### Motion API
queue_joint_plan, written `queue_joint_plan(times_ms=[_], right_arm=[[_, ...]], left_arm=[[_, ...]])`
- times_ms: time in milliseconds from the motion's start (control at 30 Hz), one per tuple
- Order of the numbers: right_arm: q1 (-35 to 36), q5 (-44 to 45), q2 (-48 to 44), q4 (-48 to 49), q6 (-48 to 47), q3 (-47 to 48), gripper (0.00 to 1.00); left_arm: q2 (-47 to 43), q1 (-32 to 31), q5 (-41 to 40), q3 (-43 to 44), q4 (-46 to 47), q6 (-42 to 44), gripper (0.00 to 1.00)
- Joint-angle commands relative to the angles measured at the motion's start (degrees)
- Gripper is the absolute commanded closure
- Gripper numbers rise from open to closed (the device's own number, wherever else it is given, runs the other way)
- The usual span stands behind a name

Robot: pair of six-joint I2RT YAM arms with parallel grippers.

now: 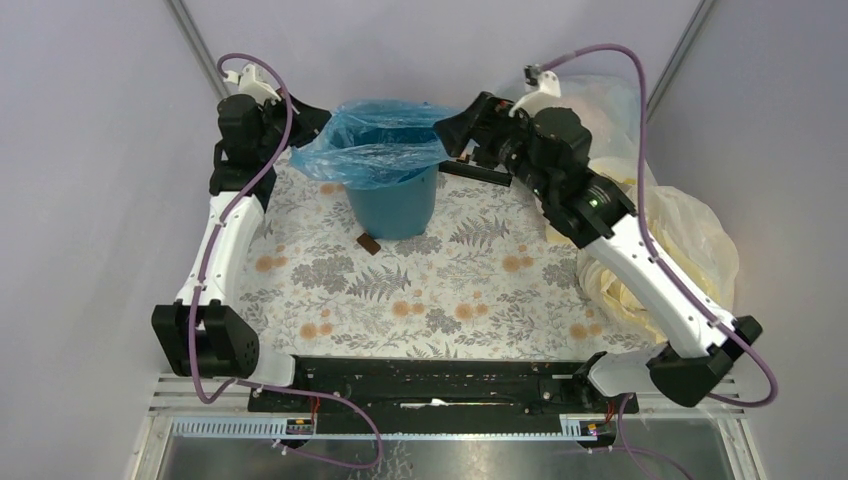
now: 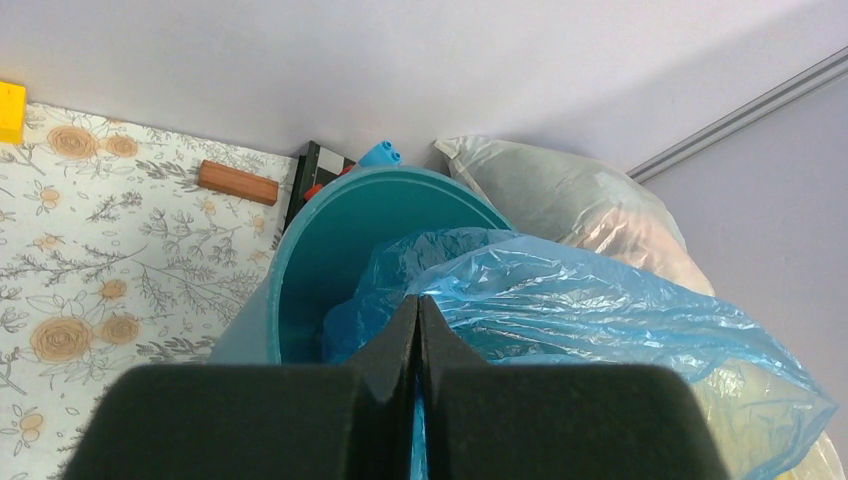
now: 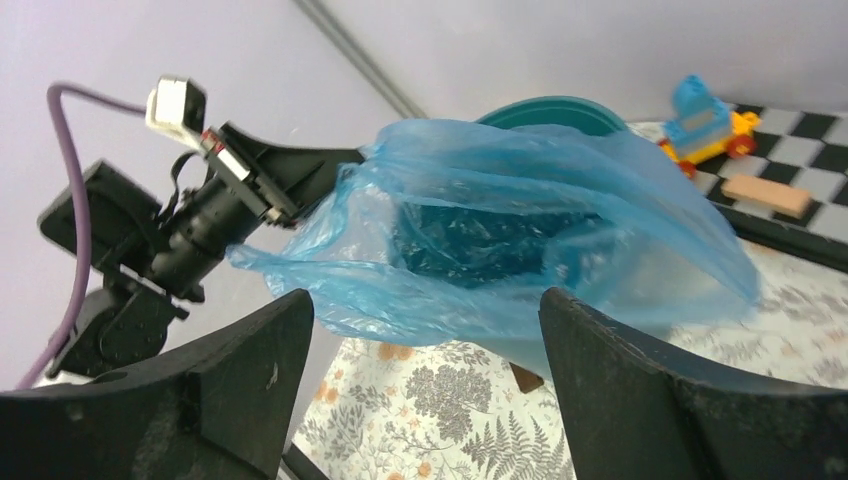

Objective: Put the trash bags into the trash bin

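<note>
Looks maybe halfway done, with bag [image 1: 385, 145] partly down in bin [image 1: 395, 205] but bunched over the rim, pinched at its left edge by tight-shut left gripper [image 2: 418, 305], right gripper [image 3: 425, 330] gaping empty alongside; needs the rest tucked in.

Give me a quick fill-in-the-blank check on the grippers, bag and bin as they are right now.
1. The left gripper is ___ on the edge of the blue bag.
2. On the right gripper the jaws stand ___, holding nothing.
3. The bin stands ___ on the flowered cloth, with the bag partly inside it.

Missing words: shut; open; upright.
</note>
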Motion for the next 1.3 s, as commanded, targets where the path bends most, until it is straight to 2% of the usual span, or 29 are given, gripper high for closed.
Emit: queue_joint_plan(times_ms=[0, 133, 367, 600, 700, 767, 800, 1000, 1033, 1133, 1267], right_arm=[[-0.1, 11.6, -4.2, -4.3, 9.2, -3.8, 0.09], [-0.1, 12.9, -3.5, -8.0, 19.5, -4.2, 0.09], [-0.1, 9.1, 0.4, -8.6, 37.3, -4.6, 0.09], [-0.1, 6.5, 5.2, -7.1, 44.6, -1.9, 0.1], [-0.1, 5.4, 6.4, -7.1, 45.8, -1.8, 0.13], [0.0, 5.7, 6.5, -7.0, 45.8, -2.7, 0.19], [0.0, 5.9, 6.3, -6.9, 45.7, -3.3, 0.26], [-0.1, 5.4, 4.2, -6.8, 42.0, -7.3, 0.78], [-0.1, 5.0, 3.8, -6.8, 41.4, -8.3, 0.83], [-0.1, 3.7, 3.0, -6.3, 39.5, -11.5, 0.86], [-0.1, 1.5, 3.4, -4.0, 37.2, -16.8, 0.83]], left_arm=[[-3.8, 0.2, -0.9, -3.0, 6.0, -1.8, 1.0], [-5.2, 0.2, -1.0, -4.8, 6.9, -2.5, 1.0], [-8.2, 0.2, 0.9, -9.2, 13.0, -4.8, 1.0], [-8.7, 0.2, 1.8, -9.9, 13.3, -4.8, 1.0], [-8.8, 0.2, 2.1, -10.3, 13.9, -4.8, 1.0], [-8.6, 0.2, 1.8, -10.1, 13.7, -4.3, 1.0], [-8.5, 0.3, 1.2, -10.0, 13.3, -3.9, 1.0], [-6.8, 1.2, -2.8, -8.0, 10.2, -1.9, 1.0], [-6.2, 1.8, -3.1, -7.6, 10.0, -1.8, 1.0], [-4.3, 2.7, -3.2, -6.1, 9.5, -1.8, 1.0], [-2.9, 3.8, -2.9, -5.9, 9.6, -2.1, 1.0]])
